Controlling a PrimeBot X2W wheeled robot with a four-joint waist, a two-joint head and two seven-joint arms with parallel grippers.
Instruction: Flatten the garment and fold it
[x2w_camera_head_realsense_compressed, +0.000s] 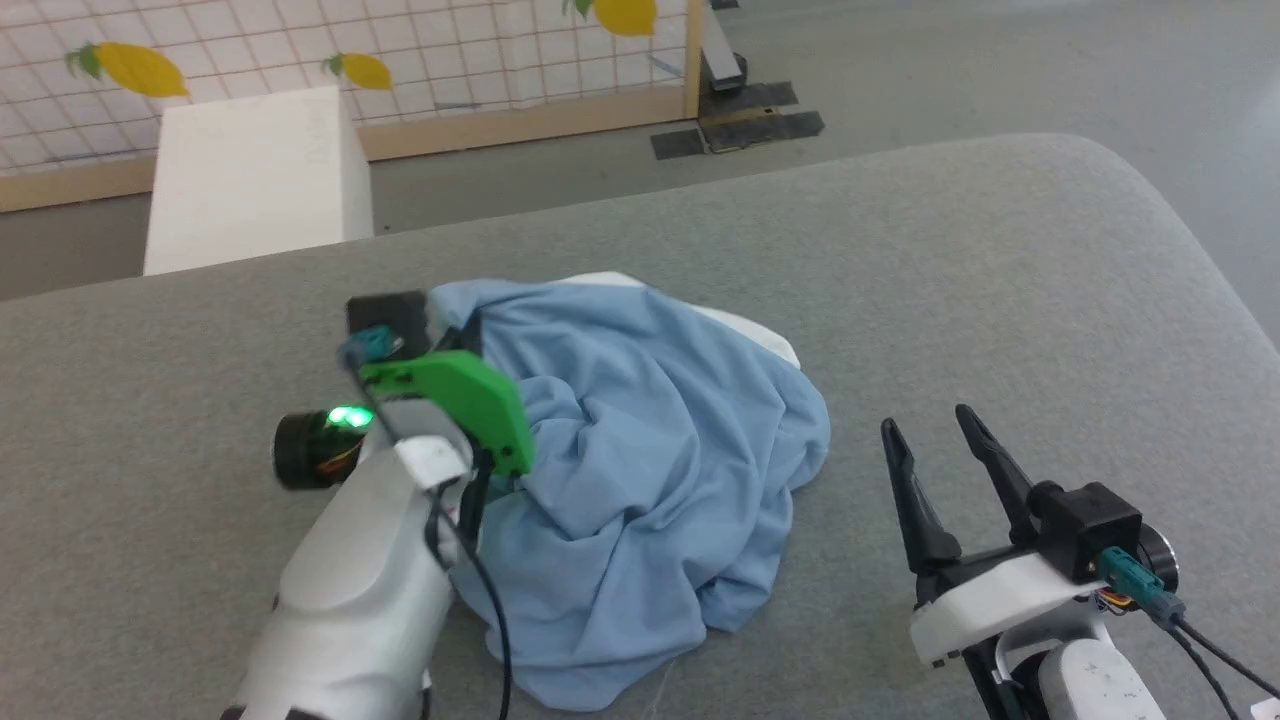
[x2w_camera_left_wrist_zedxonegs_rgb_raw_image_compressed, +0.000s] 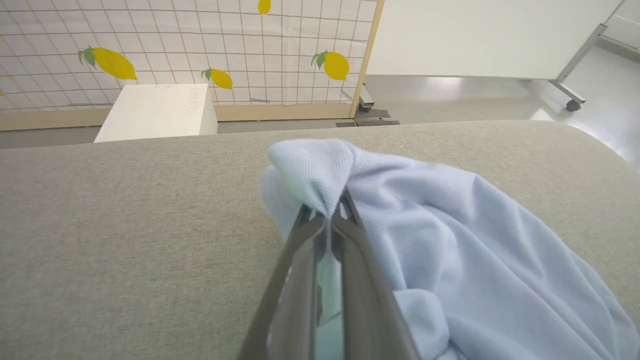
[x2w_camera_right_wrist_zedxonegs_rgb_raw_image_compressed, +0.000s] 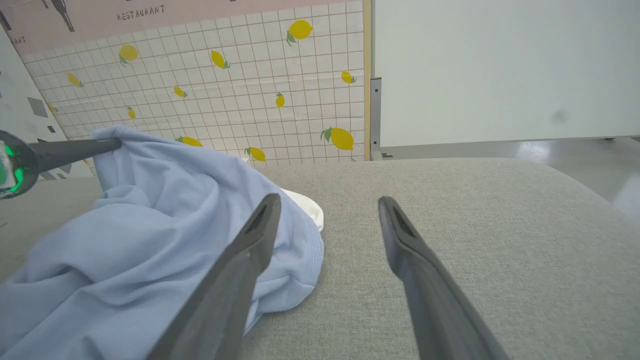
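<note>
Left wrist view settles it: the left gripper (x2w_camera_left_wrist_zedxonegs_rgb_raw_image_compressed: 330, 212) has its jaws clenched on a pinch of the garment (x2w_camera_left_wrist_zedxonegs_rgb_raw_image_compressed: 475, 240), with a peak of sky-blue knit bunched just past the tips. That pinched edge looks raised a little off the grey counter (x2w_camera_left_wrist_zedxonegs_rgb_raw_image_compressed: 125, 225), though it is hard to be sure from this angle. In the head view the shirt lies in a rumpled heap near the middle of the counter. The left arm's green bracket (x2w_camera_head_realsense_compressed: 455, 400) sits over its left side, and a white panel (x2w_camera_head_realsense_compressed: 745, 330) peeks out at the far right edge. The right gripper (x2w_camera_head_realsense_compressed: 928, 420) sits to the right of the heap, apart from the cloth, jaws spread wide and holding nothing. Beyond the counter's far edge stand a white box (x2w_camera_head_realsense_compressed: 250, 170) and a lemon-patterned grid wall (x2w_camera_head_realsense_compressed: 450, 50).
</note>
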